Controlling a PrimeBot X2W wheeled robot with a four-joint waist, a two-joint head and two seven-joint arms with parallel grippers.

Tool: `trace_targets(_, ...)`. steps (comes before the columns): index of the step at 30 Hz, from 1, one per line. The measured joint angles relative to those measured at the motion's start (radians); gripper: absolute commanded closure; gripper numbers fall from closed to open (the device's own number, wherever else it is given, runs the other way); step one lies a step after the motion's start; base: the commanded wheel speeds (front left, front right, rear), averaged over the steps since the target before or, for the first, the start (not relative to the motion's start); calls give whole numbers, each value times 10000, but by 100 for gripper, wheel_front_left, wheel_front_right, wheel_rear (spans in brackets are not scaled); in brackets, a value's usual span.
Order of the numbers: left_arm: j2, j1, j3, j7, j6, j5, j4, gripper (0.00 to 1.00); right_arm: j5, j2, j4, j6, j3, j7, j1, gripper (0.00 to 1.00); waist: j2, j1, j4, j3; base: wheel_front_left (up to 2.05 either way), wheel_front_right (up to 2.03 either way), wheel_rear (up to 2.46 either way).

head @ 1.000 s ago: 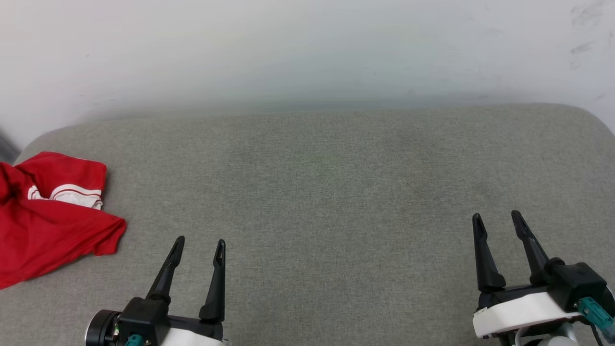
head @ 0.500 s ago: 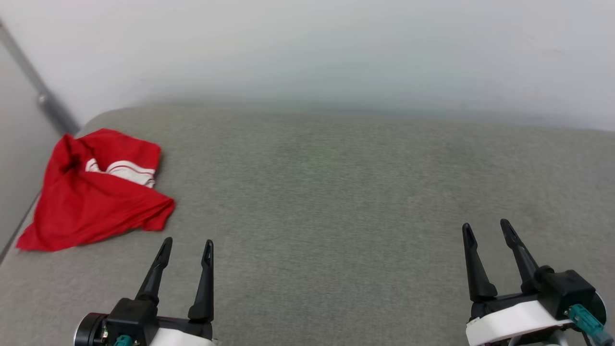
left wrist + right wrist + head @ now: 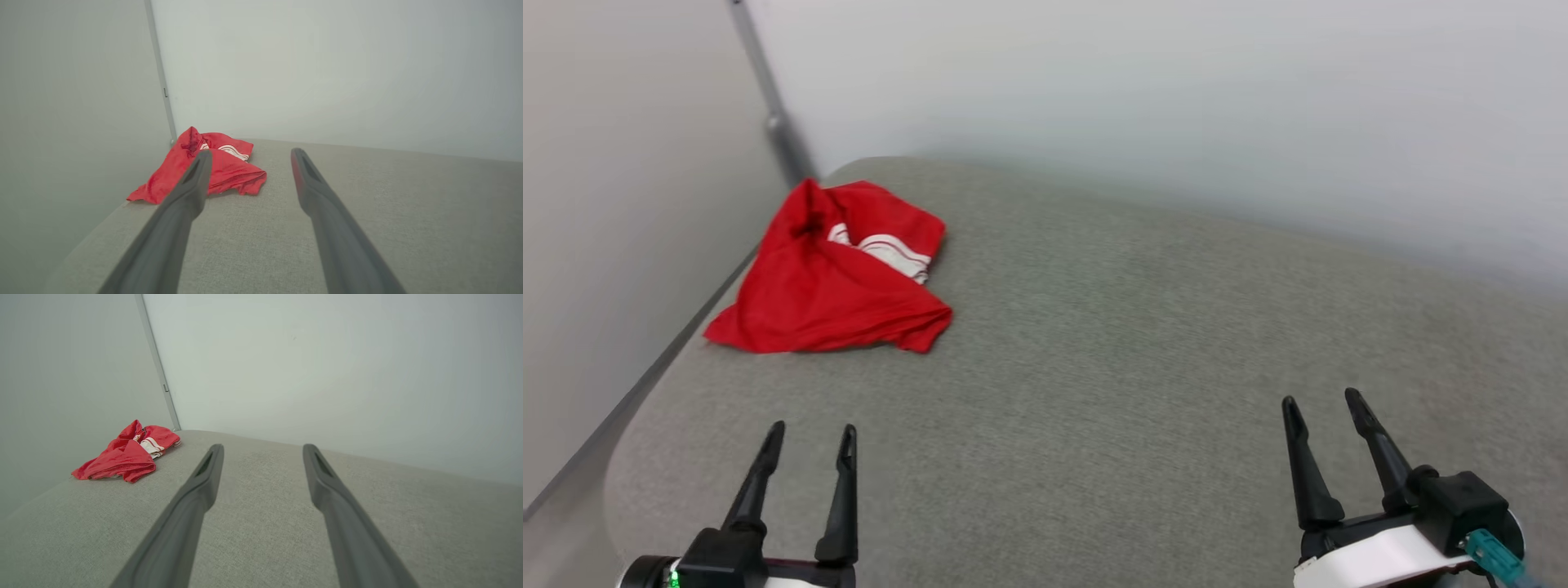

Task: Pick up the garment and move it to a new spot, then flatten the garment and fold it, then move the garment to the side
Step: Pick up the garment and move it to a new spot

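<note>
The garment [image 3: 829,282] lies crumpled in a red heap with a white striped sleeve showing, at the far left corner of the grey cushioned surface [image 3: 1135,327]. My left gripper [image 3: 811,430] hovers open near the front left, well short of the garment, nothing between its fingers. My right gripper [image 3: 1321,400] stands open at the front right, far from the cloth. In the left wrist view the garment [image 3: 229,169] sits ahead beyond my left gripper [image 3: 249,154]. In the right wrist view the garment [image 3: 126,455] lies far to the left of my right gripper [image 3: 261,448].
White walls [image 3: 1176,106] meet in a corner with a grey vertical strip [image 3: 768,90] just behind the garment. The surface's left edge [image 3: 678,343] runs close along the side wall. Bare cushion stretches across the middle and right.
The head camera has turned left, so the whole picture has shifted right and the side wall has come into view. The garment lies as before. Both grippers stay open.
</note>
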Motion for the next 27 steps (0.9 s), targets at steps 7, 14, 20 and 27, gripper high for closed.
trace_targets(7, 113, 167, 121, 0, 0, 144, -123, 0, 63, 4, 127, 0, 420, 0, 28, 0, 0, 0, 947, -178, 0, 0, 0)
trace_targets(14, 17, 250, 424, 0, 0, 322, -378, 0, 123, 4, 163, 0, 656, 0, -67, 0, 0, 0, 1218, -149, 0, 0, 0)
trace_targets(20, -65, 256, 454, 0, 0, 263, -393, 0, 163, 4, 278, 0, 709, 0, -177, 0, 0, 0, 1259, -106, 0, 0, 0)
trace_targets(27, -81, 267, 454, 0, -2, -77, -251, 0, 247, 4, 297, 0, 725, 0, -184, 0, 0, 0, 1220, -165, 0, 0, 0)
